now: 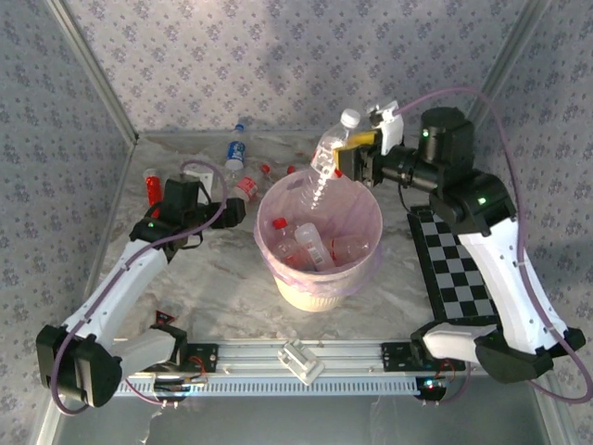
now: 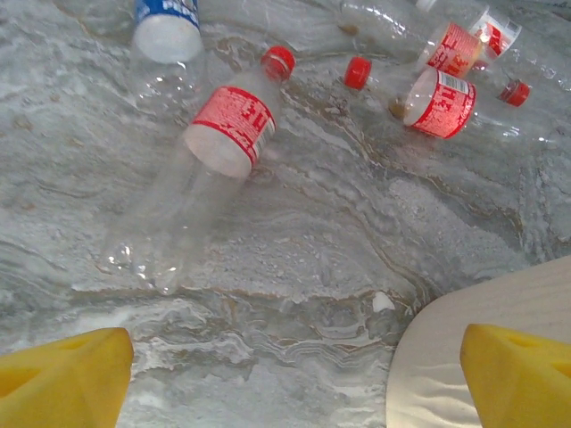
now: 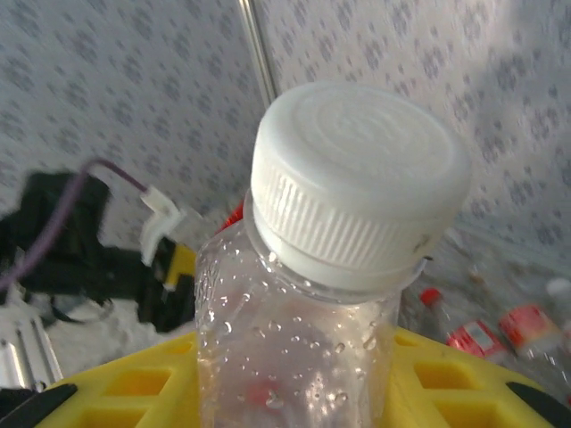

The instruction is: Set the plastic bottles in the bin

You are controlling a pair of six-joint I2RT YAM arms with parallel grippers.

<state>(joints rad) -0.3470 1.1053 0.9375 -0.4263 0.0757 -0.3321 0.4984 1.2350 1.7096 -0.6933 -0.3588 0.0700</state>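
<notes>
While right fingers [image 1: 358,143] grip white-capped bottle [image 1: 326,163] over bin [image 1: 315,297], left fingers [image 2: 62,374] spread empty; red labels [image 2: 234,120] unreadable.

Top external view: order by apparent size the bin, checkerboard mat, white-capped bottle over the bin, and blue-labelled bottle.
bin
checkerboard mat
white-capped bottle
blue-labelled bottle
The white-capped one is raised nearer the camera, so the two bottles' true order is unsure.

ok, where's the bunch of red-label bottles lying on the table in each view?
Top external: red-label bottles left of centre, behind and left of the bin.
Left wrist: the bottles across the top half, lying flat.
Right wrist: the bottles lower right, blurred, beyond the white-capped bottle.
Shared landmark: the marble table under them.
</notes>
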